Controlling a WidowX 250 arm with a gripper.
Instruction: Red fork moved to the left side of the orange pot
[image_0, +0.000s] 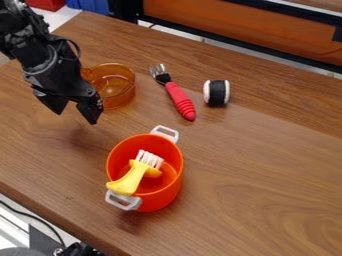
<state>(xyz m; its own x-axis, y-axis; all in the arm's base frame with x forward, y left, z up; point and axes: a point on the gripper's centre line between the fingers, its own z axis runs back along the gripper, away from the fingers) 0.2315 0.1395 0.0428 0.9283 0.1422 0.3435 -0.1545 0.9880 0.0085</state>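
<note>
Widest open stretch of bench (267, 175) runs right of the orange pot (168, 196) and on to the near right; a second lane of bare wood lies left of the pot, under the pincer (75, 116) and down to the near left edge. Between pot and red fork (179, 99), a narrower passage, pinched by the pot's far handle (175, 136); fork itself lies low between amber bowl (121, 99) and black-and-white roll (217, 93), gaps either side. Standing in the way: bowl walls just beside the pincer, and yellow brush (135, 175) propped across the pot's mouth.
</note>
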